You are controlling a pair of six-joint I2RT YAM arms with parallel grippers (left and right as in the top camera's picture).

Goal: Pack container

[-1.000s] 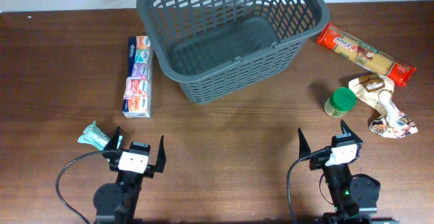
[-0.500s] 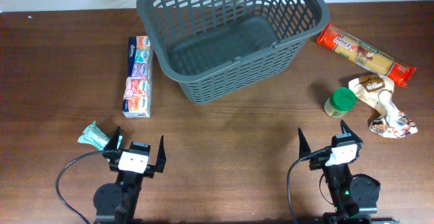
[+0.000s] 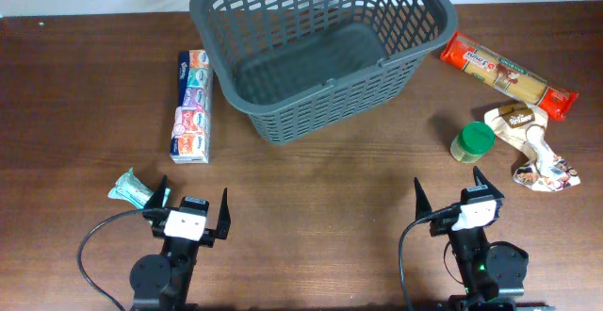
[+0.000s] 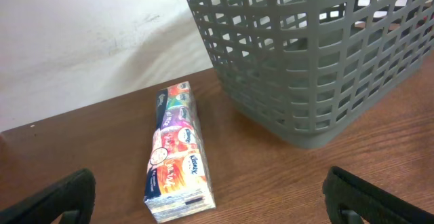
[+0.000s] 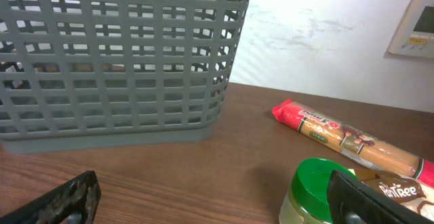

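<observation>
Dark brown wood-grain surface (image 3: 320,179) with a large dark grey plastic basket (image 3: 311,104) at its far middle.
The basket has lattice-slotted walls, rounded corners, a thick rim and a solid base. The left fingers (image 3: 223,215) and right fingers (image 3: 419,203) stand spread wide near the front edge, well apart from the basket, gripping nothing.

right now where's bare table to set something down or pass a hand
Biggest bare patch: table between the basket, left gripper and right gripper. Also bare: left of the tissue pack. Crowded: right side, where pasta packet, green-lidded jar and crumpled pouch bunch; a teal packet sits by the left gripper.
</observation>
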